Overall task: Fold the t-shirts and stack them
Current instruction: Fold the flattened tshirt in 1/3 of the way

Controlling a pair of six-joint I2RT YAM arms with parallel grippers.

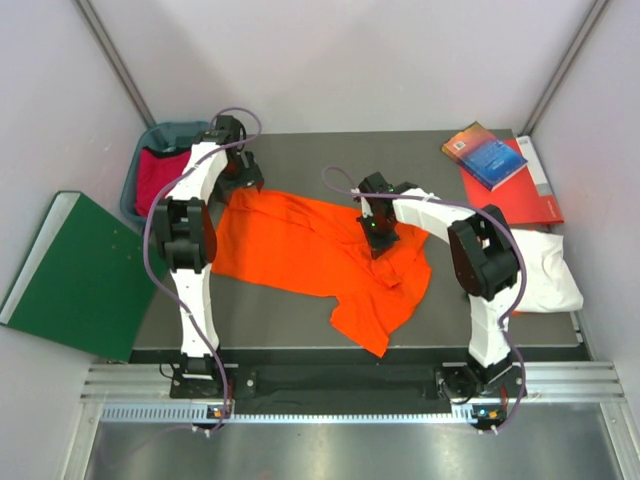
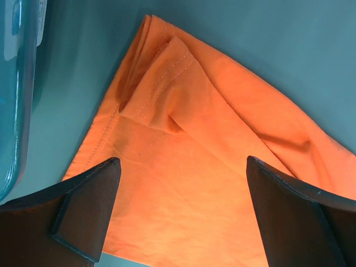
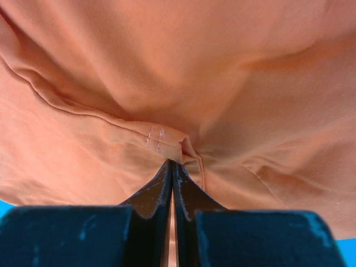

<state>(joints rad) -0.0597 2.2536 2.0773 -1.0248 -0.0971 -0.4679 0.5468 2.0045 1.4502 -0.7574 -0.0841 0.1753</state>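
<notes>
Although the orange t-shirt (image 1: 320, 250) is spread unfolded across the middle of the dark table (image 1: 300, 320), it is not laid flat. Creases are gathered toward its right part, and a loose flap is extended toward the near edge. At its far-left corner a stitched hem is visible, and the fabric there is doubled over in a narrow fold.

The left fingers (image 2: 83, 211) are held wide apart above that corner. The cloth is seen between and below them, and contact with it cannot be confirmed. The right fingers (image 3: 150, 194) are pressed together on a small pinch of the orange fabric beside a stitched seam, in the right-centre part of the garment.

A teal bin (image 1: 133, 190) is placed at the far-left corner of the table, just beside the hemmed corner, and a crimson t-shirt (image 1: 155, 175) is contained in it. A white t-shirt (image 1: 545, 270) is laid at the right edge of the table, partly hidden behind the right arm. At the far-right corner a blue book (image 1: 485, 155) is laid on a red book (image 1: 520, 195). A green board (image 1: 80, 260) is positioned off the table to the left.
</notes>
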